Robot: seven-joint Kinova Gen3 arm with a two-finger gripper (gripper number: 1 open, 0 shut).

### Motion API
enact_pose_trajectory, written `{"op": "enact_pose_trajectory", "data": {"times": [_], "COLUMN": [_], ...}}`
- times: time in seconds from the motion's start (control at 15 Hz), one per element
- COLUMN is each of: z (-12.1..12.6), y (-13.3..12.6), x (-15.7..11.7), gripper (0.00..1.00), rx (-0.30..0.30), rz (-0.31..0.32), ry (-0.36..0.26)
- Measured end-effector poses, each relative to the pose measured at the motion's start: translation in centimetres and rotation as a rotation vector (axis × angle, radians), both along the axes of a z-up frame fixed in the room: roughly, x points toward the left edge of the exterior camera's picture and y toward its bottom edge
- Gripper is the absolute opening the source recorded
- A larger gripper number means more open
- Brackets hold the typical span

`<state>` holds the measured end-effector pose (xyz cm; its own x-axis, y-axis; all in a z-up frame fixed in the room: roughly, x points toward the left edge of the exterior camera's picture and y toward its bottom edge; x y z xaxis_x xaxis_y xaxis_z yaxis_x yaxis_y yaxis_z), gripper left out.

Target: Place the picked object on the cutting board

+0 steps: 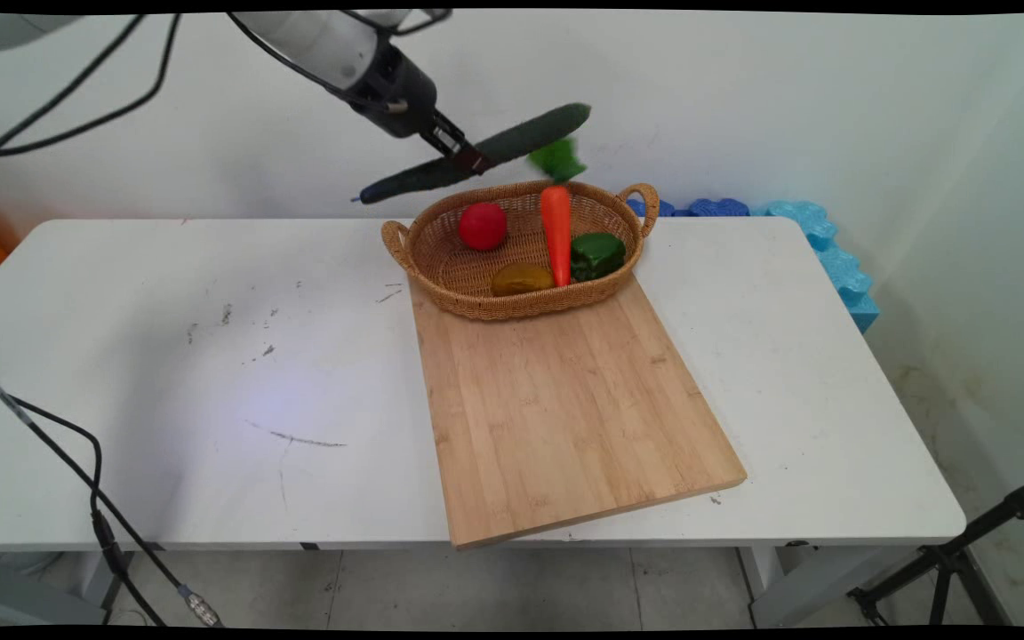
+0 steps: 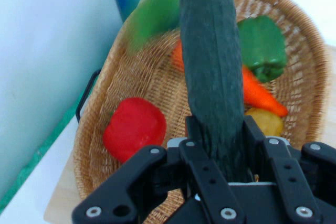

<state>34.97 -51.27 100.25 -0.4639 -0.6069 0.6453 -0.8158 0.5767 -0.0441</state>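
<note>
My gripper (image 1: 468, 158) (image 2: 218, 129) is shut on a long dark green cucumber (image 1: 485, 151) (image 2: 210, 61), held in the air above the back left rim of a wicker basket (image 1: 441, 284) (image 2: 105, 145). The cucumber slants up to the right. Inside the basket lie a red tomato (image 1: 483, 225) (image 2: 134, 127), an orange carrot (image 1: 556, 231) (image 2: 260, 95) with green leaves, a green pepper (image 1: 597, 255) (image 2: 262, 45) and a yellowish potato (image 1: 521, 278) (image 2: 266, 121).
The basket stands on the far end of a wooden cutting board (image 1: 556, 418) that reaches the table's near edge. Blue foam pieces (image 1: 823, 240) lie behind the table at the right. Black cables (image 1: 76, 471) hang at the left. A tripod leg (image 1: 965, 551) shows at lower right.
</note>
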Motion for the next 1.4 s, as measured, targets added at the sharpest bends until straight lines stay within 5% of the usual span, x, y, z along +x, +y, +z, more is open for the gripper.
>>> {"op": "enact_pose_trajectory", "data": {"times": [0.33,0.67,1.07,1.4], "z": [2.6,2.6,-0.3,-4.1], "y": [3.0,6.7,11.0,12.4], "x": [-0.4,-0.6,-1.4,-2.4], "gripper": [0.00,0.00,0.00,0.00], "rx": [-0.040,-0.038,0.002,0.041], "rz": [-0.089,-0.180,-0.265,-0.269], "ry": [0.028,0.038,0.029,0.016]}}
